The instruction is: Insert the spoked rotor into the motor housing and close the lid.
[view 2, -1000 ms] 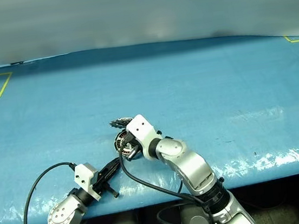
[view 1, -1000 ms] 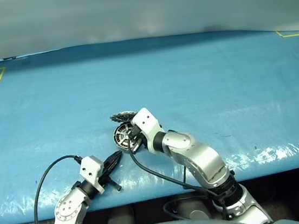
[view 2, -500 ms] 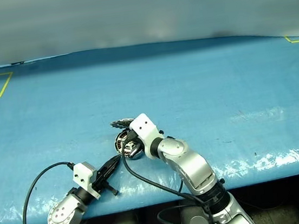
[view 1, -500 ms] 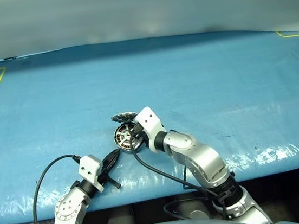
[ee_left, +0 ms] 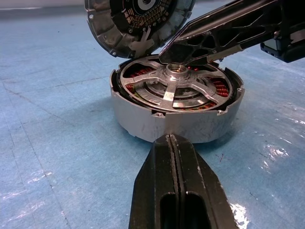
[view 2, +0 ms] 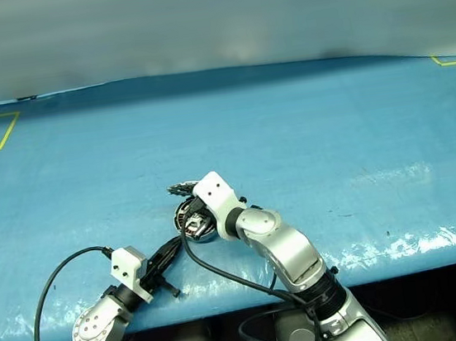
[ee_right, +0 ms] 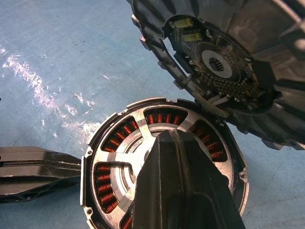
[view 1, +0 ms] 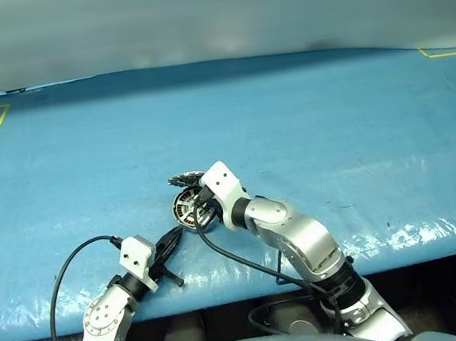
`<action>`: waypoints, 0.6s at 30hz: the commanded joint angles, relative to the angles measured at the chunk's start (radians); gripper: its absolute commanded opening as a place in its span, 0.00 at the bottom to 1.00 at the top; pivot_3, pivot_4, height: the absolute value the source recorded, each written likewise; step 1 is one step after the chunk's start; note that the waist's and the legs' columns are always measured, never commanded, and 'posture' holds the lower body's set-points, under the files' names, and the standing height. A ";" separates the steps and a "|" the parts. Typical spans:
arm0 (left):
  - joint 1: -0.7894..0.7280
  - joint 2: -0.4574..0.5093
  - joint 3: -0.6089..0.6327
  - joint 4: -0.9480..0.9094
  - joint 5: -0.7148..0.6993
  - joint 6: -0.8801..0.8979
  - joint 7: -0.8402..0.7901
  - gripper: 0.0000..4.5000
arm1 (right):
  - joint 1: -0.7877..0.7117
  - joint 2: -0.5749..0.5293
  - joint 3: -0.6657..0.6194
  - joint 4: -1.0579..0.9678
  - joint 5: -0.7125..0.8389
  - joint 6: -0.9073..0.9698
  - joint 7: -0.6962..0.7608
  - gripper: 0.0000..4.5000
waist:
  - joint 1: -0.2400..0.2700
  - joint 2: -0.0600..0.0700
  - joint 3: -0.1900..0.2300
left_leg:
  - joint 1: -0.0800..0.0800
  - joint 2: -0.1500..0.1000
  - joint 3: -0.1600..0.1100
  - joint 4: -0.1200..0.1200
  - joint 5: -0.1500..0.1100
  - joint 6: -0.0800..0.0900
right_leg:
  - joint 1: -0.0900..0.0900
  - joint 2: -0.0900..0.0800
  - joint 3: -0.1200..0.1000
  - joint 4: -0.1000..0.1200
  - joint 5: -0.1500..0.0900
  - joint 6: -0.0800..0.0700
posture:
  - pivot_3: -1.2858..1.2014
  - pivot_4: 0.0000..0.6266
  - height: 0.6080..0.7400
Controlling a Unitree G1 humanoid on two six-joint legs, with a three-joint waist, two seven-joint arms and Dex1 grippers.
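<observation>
Left wrist view is showing the spoked rotor (ee_left: 174, 88) sitting in the motor housing (ee_left: 176, 121) on the tabletop (ee_left: 57, 143), the right gripper (ee_left: 174, 59) pressing its hub, fingers together; the left gripper (ee_left: 172, 143), fingers together, is bracing the wall. Closing the leaning lid (ee_left: 138, 21) seems next.

The motor housing (ee_left: 176, 121) is grey with coppery windings, the toothed lid (ee_right: 228, 62) silver-grey, on a blue table (view 1: 304, 111).

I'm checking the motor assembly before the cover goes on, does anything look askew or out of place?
Yes. The lid isn't flat on the table: it leans tilted against the far rim of the motor housing. The spoked rotor already sits level inside, with the shut right hand pressing on its hub.
</observation>
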 commanded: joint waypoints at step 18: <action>-0.022 0.000 0.005 0.019 0.002 -0.043 -0.027 0.00 | -0.041 0.008 0.045 0.037 0.014 0.249 -0.010 0.00 | 0.000 0.002 -0.011 | 0.002 0.000 0.000 0.000 0.000 0.000 | 0.001 0.000 0.000 0.000 0.000 0.000 | 0.52 0.24 1.00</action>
